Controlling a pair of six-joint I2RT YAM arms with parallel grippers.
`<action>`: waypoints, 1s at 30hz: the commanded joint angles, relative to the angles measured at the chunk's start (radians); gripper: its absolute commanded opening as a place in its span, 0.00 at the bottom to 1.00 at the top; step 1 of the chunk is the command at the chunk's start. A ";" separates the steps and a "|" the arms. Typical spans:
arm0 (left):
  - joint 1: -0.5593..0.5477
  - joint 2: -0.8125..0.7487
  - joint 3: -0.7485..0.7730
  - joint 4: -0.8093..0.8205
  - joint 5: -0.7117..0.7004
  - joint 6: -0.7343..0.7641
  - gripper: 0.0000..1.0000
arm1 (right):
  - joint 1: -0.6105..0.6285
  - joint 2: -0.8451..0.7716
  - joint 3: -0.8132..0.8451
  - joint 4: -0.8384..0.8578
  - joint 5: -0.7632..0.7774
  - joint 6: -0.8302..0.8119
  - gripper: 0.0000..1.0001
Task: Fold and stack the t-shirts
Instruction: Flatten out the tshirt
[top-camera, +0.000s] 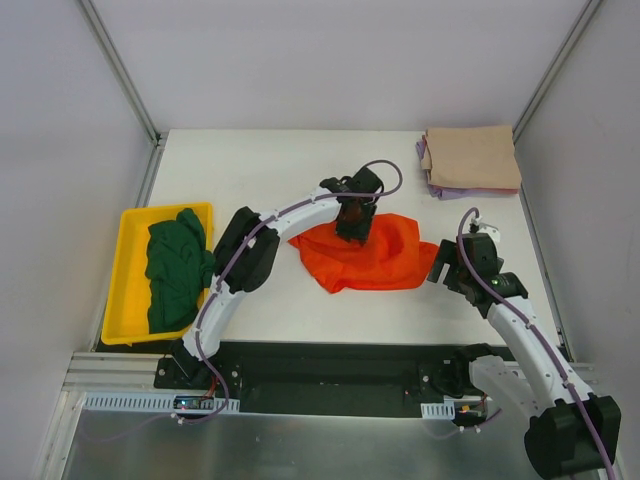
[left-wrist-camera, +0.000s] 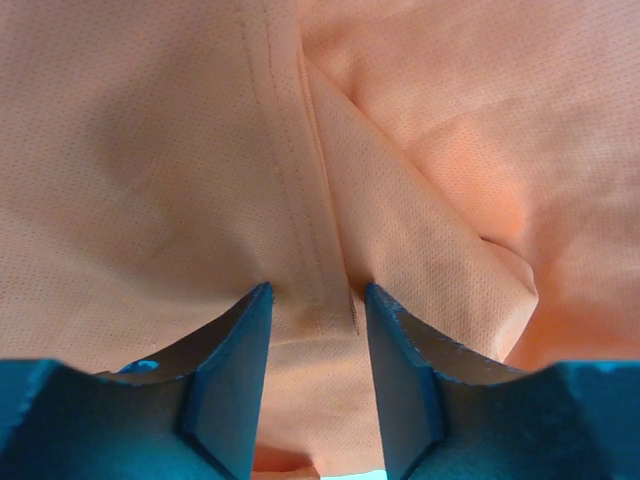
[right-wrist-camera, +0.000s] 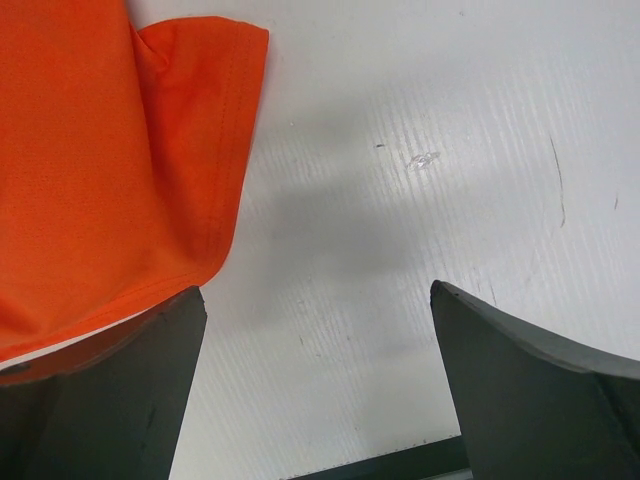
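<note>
Four shirts on the table (top-camera: 250, 170), and the left arm is working on the orange one.

The orange shirt (top-camera: 385, 262) lies rumpled mid-table. The left gripper (top-camera: 352, 228) is down on its upper edge. From the left wrist cam, the fingers (left-wrist-camera: 240, 370) are narrowed, with a stitched seam of the cloth running down between them, but I honestly can't tell if they're really pinching it. The right gripper (top-camera: 440, 268) sits just beside the shirt's right edge with its jaws spread wide and nothing in them; its own cam shows bare table between them and a sleeve next to its left finger (right-wrist-camera: 110, 390). The green shirt (top-camera: 178, 265) is bunched up in the yellow tray (top-camera: 125, 260) on the left. The tan shirt (top-camera: 470, 157) is folded in the far right corner, lying on top of the purple shirt (top-camera: 440, 190).
</note>
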 joint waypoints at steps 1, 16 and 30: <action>-0.014 0.019 0.034 -0.045 -0.057 -0.001 0.38 | -0.009 -0.023 -0.003 -0.010 0.028 -0.012 0.96; -0.011 -0.157 0.019 -0.064 -0.178 0.066 0.00 | -0.012 -0.029 0.000 -0.015 0.016 -0.032 0.96; 0.044 -0.327 -0.159 -0.061 -0.179 0.043 0.00 | -0.014 -0.049 -0.003 -0.009 -0.018 -0.054 0.96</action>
